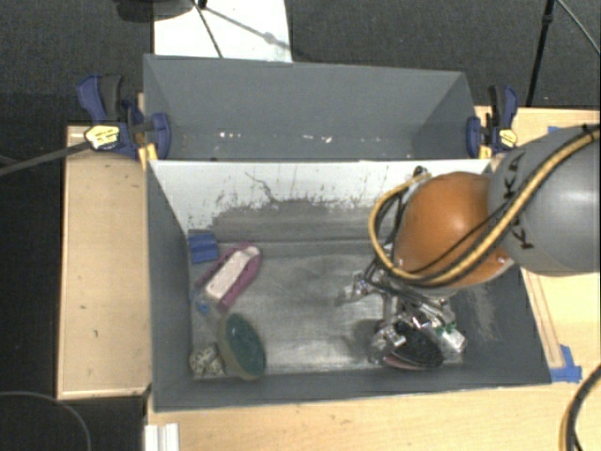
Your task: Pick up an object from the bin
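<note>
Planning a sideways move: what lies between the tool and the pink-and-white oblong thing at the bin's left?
Nothing: the camera view shows bare grey bin floor between the tool and the pink-and-white oblong thing.

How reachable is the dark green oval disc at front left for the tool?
Probably yes: bare bin floor lies between the tool and the dark green disc, and nothing covers its top. A speckled lump crowds its left side.
</note>
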Robot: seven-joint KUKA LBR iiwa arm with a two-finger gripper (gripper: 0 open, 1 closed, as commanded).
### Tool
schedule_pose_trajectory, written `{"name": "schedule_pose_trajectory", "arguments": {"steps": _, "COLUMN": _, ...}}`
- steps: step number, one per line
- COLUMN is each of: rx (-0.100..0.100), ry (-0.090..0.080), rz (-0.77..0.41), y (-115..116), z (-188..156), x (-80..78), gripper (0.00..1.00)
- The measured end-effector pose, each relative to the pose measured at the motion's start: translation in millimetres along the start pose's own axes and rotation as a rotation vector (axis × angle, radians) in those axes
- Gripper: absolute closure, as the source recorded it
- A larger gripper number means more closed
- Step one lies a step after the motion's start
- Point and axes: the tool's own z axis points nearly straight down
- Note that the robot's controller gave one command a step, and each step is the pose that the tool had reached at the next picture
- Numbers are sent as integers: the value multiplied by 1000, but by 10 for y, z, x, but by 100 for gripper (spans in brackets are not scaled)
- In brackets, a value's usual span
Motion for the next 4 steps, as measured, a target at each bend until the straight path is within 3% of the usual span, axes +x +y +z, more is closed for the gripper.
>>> {"name": "schedule_pose_trajectory", "arguments": {"steps": 1, "rx": -3, "ry": 2, "rz": -260, "y": -470, "z": -49, "x": 290, "gripper": 0}}
{"name": "schedule_pose_trajectory", "arguments": {"steps": 2, "rx": 1, "ry": 1, "rz": -230, "y": -1095, "z": -266, "x": 235, "gripper": 0}}
{"name": "schedule_pose_trajectory", "arguments": {"steps": 3, "rx": -7, "ry": 6, "rz": -556, "y": -1181, "z": 208, "x": 424, "gripper": 0}}
{"name": "schedule_pose_trajectory", "arguments": {"steps": 4, "rx": -7, "ry": 4, "rz": -549, "y": -1178, "z": 193, "x": 412, "gripper": 100}}
